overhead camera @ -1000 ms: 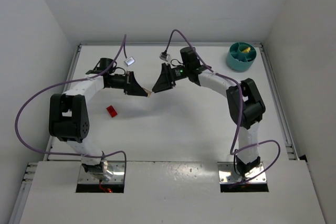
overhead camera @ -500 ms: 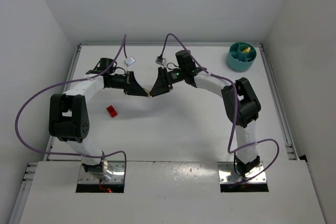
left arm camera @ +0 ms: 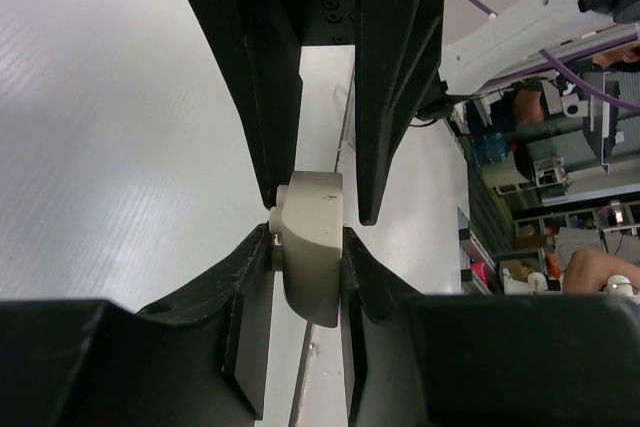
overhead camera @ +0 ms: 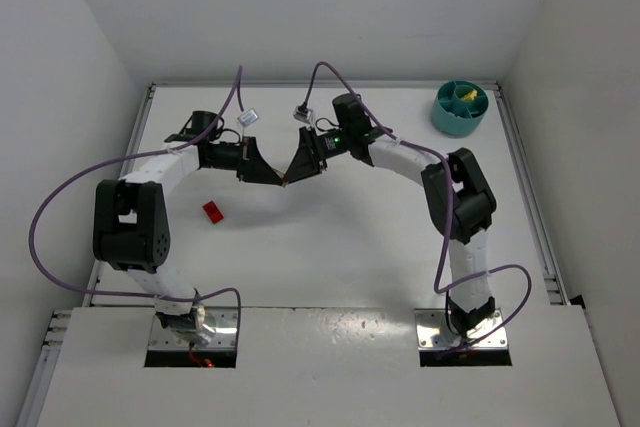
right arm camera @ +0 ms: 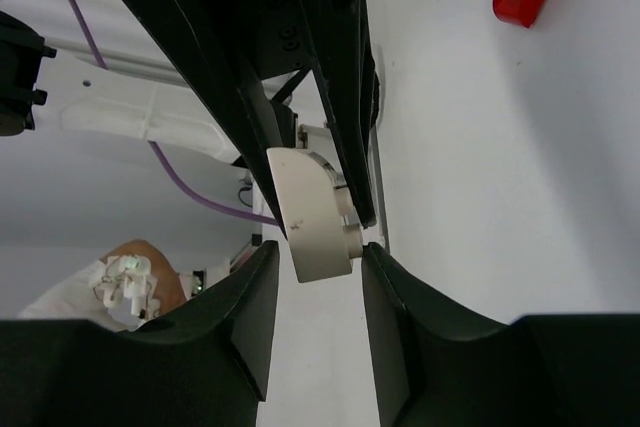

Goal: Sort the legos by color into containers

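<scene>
Left wrist view puts the left gripper at the bottom of its picture. Its two black fingers press against opposite flanks of a small whitish plastic brick, so this claw is narrow and holding that piece. From the opposite side, the right gripper straddles the other end of the same brick. One of its fingers lies against or just beside the plastic, while a thin gap shows between the other finger and the piece. These jaws stand slightly apart around it without clamping.

In the overhead view the two claws meet tip to tip over the far half of the white table, the arms reaching in from either side. The whitish brick is only a pale speck between them there.

Nearer the bases and to the left of that meeting point, a small red plastic brick lies alone on the surface, well apart from both claws. At the far right corner stands a round teal plastic tub divided into compartments, with a yellow piece in one of them.
</scene>
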`<state>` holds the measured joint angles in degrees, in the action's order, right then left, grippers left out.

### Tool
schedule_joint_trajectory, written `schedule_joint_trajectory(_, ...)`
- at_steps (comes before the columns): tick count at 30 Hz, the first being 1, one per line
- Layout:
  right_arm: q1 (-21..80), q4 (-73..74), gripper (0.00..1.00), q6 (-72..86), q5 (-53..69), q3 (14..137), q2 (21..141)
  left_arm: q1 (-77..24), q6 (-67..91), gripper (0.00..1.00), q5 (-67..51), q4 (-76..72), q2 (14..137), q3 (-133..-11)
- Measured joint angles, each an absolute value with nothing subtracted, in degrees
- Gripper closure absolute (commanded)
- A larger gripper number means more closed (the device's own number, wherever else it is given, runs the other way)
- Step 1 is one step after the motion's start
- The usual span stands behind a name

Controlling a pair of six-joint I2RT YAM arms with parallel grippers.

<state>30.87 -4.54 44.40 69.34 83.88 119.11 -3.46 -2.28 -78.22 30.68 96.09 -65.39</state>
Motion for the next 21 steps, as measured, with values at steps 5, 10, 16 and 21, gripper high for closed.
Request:
schedule_joint_trajectory(5, 30.89, -4.47, 0.69, 44.03, 69.32, 84.38, 119.15, -3.73, -2.26, 0.94, -78.83, 30.65, 96.07, -65.36)
schedule_joint_trajectory(10, 30.92, -4.43, 0.94, 42.72, 69.54, 84.38, 119.37, -3.73, -2.02, 0.68, -78.85, 30.83, 95.94, -65.14)
schedule_joint_trajectory(16, 30.04, 5.39, 0.99, 33.39, 67.44, 84.44, 117.99, -3.38, -2.24, 0.32, -76.66, 30.85, 94.96, -64.9)
schedule_joint_trajectory(21, 23.83, 29.41, 0.99, 13.13, 54.85, 89.89, 113.47, -0.64, -2.55, 0.27, -69.38, 30.72, 90.65, -64.77)
